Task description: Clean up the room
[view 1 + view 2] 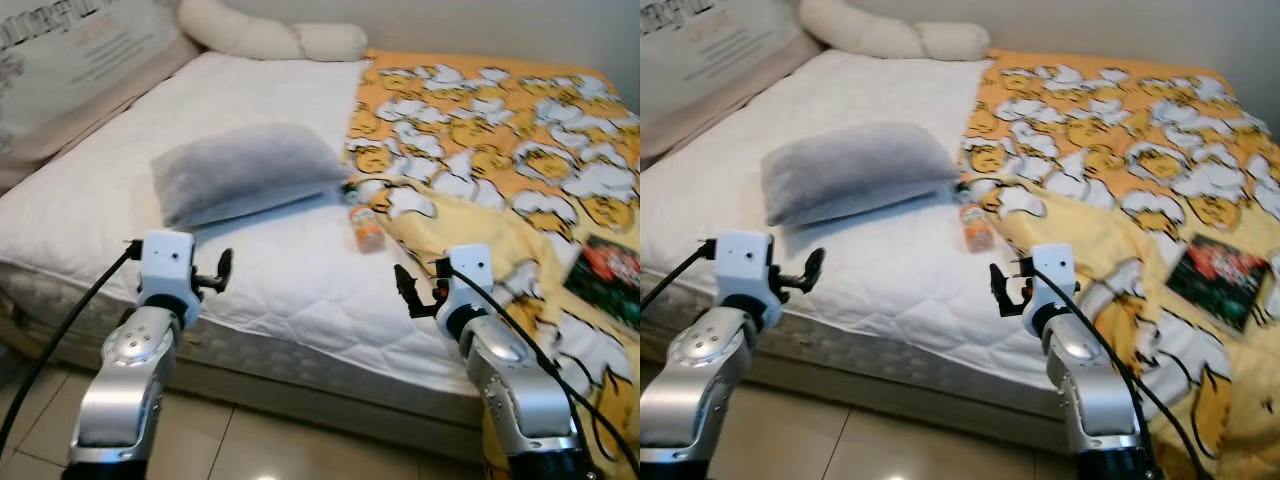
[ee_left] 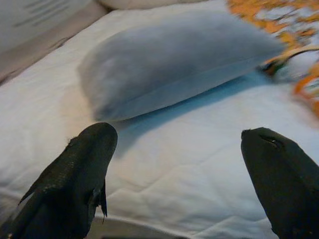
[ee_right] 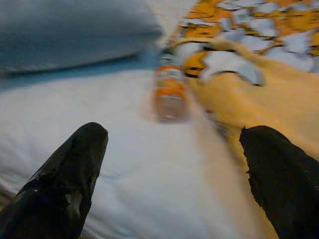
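The robot stood at the side of a bed (image 1: 300, 270) with a white quilted mattress cover, both arms raised over its near edge; the left pincer (image 1: 222, 270) and the right pincer (image 1: 404, 288) each had their black fingers spread wide and held nothing. A small orange-labelled bottle (image 1: 367, 229) lay on its side on the cover, just ahead of the right pincer, between a grey pillow (image 1: 245, 170) and the edge of a yellow patterned blanket (image 1: 500, 130). A dark, flat packet (image 1: 1218, 279) rested on the blanket, off to the robot's right.
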Robot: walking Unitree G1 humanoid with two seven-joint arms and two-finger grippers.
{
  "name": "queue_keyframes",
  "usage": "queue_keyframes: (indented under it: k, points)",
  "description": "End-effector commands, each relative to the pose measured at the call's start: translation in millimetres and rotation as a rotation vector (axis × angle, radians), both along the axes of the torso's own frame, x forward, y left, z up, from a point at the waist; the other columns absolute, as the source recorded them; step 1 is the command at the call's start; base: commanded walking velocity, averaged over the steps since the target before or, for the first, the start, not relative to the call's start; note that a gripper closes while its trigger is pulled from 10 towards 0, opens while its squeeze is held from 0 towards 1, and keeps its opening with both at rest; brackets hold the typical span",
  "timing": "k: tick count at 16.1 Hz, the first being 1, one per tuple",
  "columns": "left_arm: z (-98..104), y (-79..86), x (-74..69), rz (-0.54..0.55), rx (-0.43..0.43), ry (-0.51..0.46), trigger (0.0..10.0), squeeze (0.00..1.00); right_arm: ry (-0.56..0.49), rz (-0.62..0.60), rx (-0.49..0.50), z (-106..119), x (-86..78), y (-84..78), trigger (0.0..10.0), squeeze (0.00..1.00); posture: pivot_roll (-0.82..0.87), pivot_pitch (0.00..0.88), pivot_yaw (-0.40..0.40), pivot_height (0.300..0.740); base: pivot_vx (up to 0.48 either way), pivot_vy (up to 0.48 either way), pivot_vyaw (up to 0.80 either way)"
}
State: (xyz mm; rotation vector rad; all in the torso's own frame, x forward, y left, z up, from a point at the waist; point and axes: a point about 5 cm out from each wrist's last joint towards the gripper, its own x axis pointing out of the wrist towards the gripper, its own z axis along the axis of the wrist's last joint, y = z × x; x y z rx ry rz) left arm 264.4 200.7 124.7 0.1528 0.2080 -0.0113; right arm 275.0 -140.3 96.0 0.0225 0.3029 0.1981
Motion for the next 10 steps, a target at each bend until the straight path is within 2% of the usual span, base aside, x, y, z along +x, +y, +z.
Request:
queue_keyframes:
  k: [1,10]
  points:
    - [1.4,-1.2,1.0,-0.007,-0.001,-0.002,10.0,1.0,0.001,0.013,-0.014,0.7,0.7,2.7,10.0,0.0,-0.13,0.0,0.021,0.74,0.3,0.0,0.0]
    - [0.6,-1.2,-0.3,-0.016,0.001,0.001,10.0,1.0,0.012,0.01,-0.01,-1.6,-0.4,1.7,10.0,0.0,-0.12,0.0,0.019,0.74,0.303,0.0,0.0]
